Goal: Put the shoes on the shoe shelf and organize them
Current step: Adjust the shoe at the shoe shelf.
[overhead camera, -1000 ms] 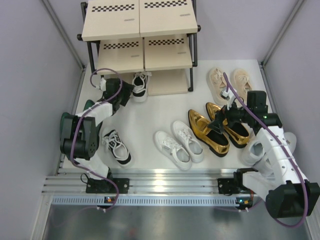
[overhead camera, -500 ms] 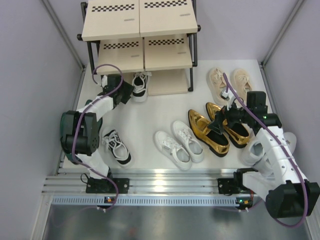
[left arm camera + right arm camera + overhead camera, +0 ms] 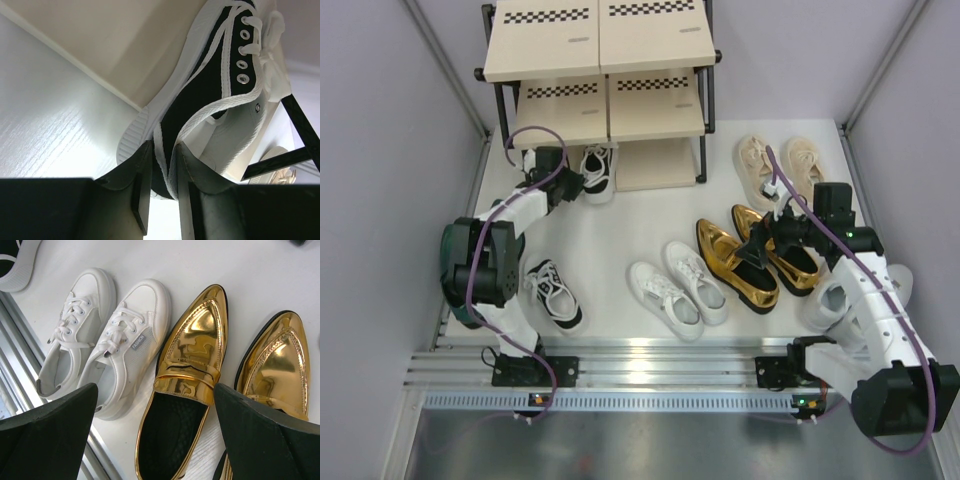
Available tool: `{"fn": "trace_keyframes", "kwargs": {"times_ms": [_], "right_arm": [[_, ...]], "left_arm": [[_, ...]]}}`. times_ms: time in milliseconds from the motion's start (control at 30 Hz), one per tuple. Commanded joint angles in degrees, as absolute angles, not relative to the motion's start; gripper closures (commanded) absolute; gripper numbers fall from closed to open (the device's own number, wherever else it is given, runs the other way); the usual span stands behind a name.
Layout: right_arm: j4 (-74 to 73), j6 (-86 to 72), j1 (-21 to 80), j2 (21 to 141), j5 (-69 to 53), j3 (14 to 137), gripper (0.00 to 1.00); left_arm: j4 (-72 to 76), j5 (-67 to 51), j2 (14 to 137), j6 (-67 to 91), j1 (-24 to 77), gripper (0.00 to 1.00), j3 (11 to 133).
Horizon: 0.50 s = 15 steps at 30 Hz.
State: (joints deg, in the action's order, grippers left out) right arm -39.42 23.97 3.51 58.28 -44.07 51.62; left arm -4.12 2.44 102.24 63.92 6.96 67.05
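Note:
The shoe shelf [image 3: 595,40] stands at the back left. One black-and-white sneaker [image 3: 599,172] sits at the front of its lowest tier, heel toward me. My left gripper [image 3: 572,183] is shut on that sneaker's heel collar; in the left wrist view the fingers [image 3: 142,165] pinch the white-edged collar of the sneaker [image 3: 200,95]. Its mate [image 3: 555,296] lies on the floor at the near left. My right gripper [image 3: 760,235] hangs open over the left gold loafer [image 3: 185,370], touching nothing.
White lace-ups [image 3: 678,288] lie at the centre, with the gold loafers [image 3: 760,258] to their right. Beige sneakers [image 3: 780,165] are at the back right. A chunky white sneaker [image 3: 840,295] sits under my right arm. Grey walls close in both sides.
My left gripper has moved right to the sneaker at the shelf and closed on its heel collar. The right arm has not moved.

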Motion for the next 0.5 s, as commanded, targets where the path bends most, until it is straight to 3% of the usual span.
{"fn": "trace_keyframes", "kwargs": {"times_ms": [0, 333, 400, 467], "right_arm": [[-38.67, 24.96, 2.99, 57.57, -45.09, 51.59, 0.01], [-38.58, 24.79, 2.99, 57.57, -45.0, 51.5, 0.01], [-38.58, 24.79, 2.99, 57.57, -45.0, 51.5, 0.01], [-38.5, 24.79, 2.9, 57.48, -45.0, 51.42, 0.01]], "left_arm": [[-2.46, 3.87, 100.19, 62.49, 7.03, 0.72, 69.96], [-1.15, 6.24, 98.96, 62.58, 7.03, 0.78, 69.61], [1.73, 6.42, 98.26, 62.23, 7.03, 0.83, 68.65], [3.25, 6.42, 97.74, 61.96, 7.03, 0.94, 68.03]]}}
